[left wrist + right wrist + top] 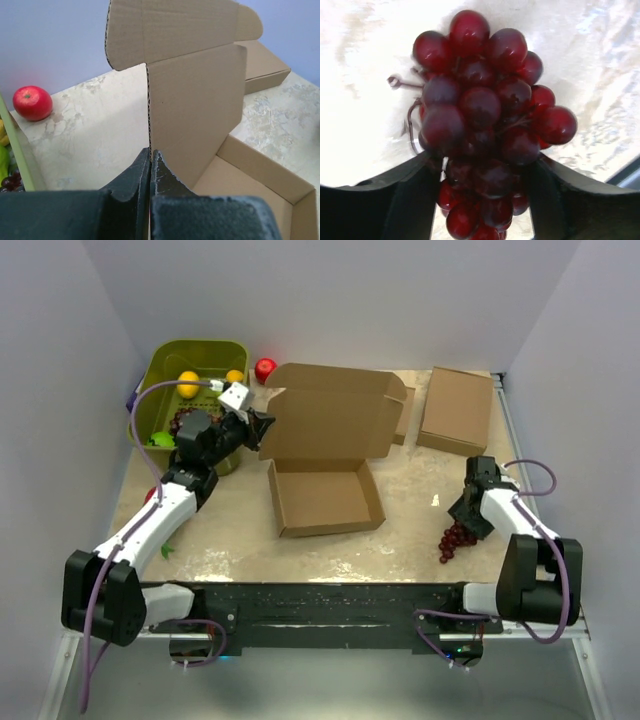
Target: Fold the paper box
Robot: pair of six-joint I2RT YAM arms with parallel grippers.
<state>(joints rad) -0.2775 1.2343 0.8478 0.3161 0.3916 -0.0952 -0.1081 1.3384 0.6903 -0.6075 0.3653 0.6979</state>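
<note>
The paper box (325,498) stands in the middle of the table as a shallow brown cardboard tray. Its lid (330,415) stands upright behind it with the top flap bent. My left gripper (262,427) is shut on the lid's left edge. In the left wrist view the fingertips (150,150) pinch the corrugated edge of the lid (195,110), with the tray's inside at the lower right. My right gripper (465,515) rests low at the right, and its fingers close round a bunch of red grapes (485,100) on the table (455,538).
A green bin (215,348) with oranges and other fruit stands at the back left, just behind my left arm. A red apple (265,369) lies next to it. A medium flat brown box (457,410) and a small narrow box (403,415) lie at the back right.
</note>
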